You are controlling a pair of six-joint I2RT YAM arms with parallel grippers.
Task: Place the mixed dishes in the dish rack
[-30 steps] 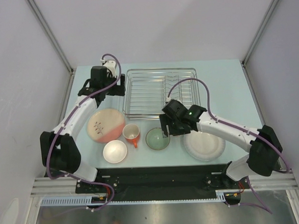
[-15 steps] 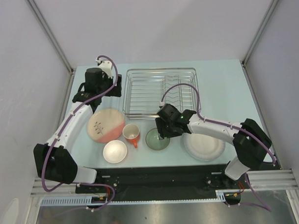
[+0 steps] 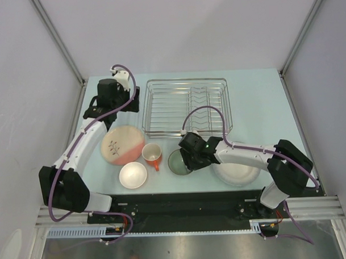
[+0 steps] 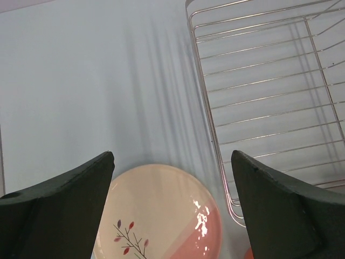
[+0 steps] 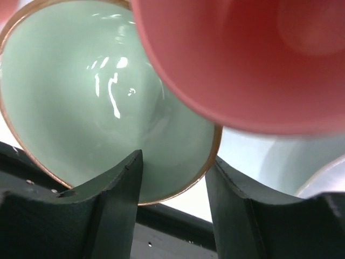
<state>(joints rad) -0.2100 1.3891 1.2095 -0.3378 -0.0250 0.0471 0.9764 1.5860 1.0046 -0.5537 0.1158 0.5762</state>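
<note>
The pale green bowl sits on the table in front of the silver wire dish rack. My right gripper is open and low over the bowl. Its jaws straddle the bowl's near rim, one finger over the inside and one outside. The pink tumbler shows close above the bowl in the right wrist view; it is hidden in the top view. My left gripper is open and empty, above the far edge of the pink plate, left of the rack.
An orange-handled mug stands between the pink plate and the green bowl. A small white bowl sits at the front left. The large whitish plate lies at the front right, partly under my right arm.
My right gripper has moved left and toward the front, coming down onto the green bowl's rim. My left gripper shifted slightly back and left, then stayed still.
</note>
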